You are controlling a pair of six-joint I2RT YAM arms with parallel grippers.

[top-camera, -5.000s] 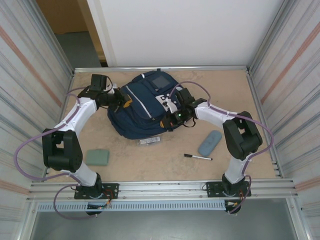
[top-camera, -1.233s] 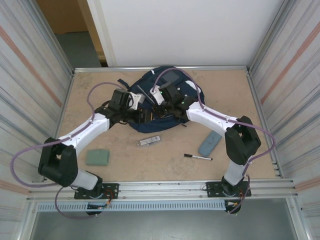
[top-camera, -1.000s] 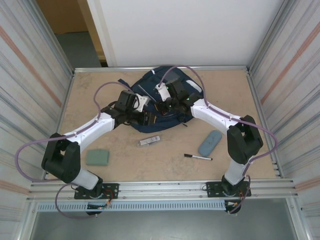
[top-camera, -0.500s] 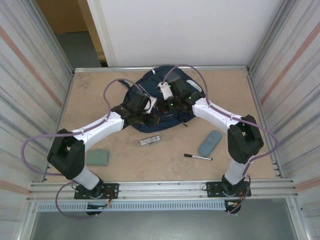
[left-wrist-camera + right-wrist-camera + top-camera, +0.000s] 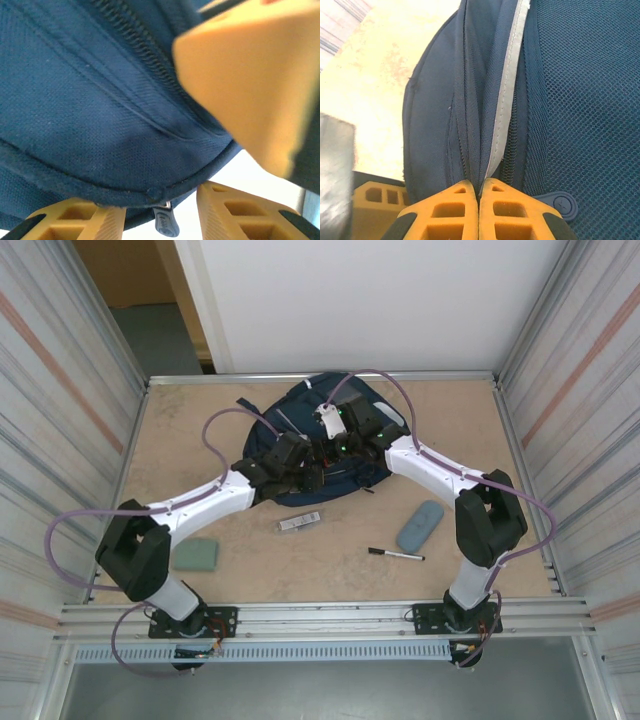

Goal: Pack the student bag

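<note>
The student bag point(image 5: 300, 425), navy blue, lies at the back middle of the table, bunched up under both grippers. My right gripper point(image 5: 480, 187) is shut on a fold of the bag point(image 5: 560, 100) beside a grey reflective stripe point(image 5: 507, 100) and a zip. It sits over the bag's middle in the top view point(image 5: 327, 445). My left gripper point(image 5: 305, 472) is at the bag's near edge, just beside the right one. In the left wrist view the gripper point(image 5: 160, 220) is open under the bag's seam point(image 5: 100, 125), and a zip pull point(image 5: 166, 225) hangs free between the fingers.
A green pouch point(image 5: 194, 554) lies near the left arm's base. A small grey packet point(image 5: 299, 522) sits just in front of the bag. A black marker point(image 5: 396, 554) and a blue-grey case point(image 5: 419, 526) lie to the right. Ribbed metal walls close in both sides.
The bag has been pulled back and bunched up. My left gripper has slid right along its near edge to meet the right gripper, which has hardly moved over the last second.
</note>
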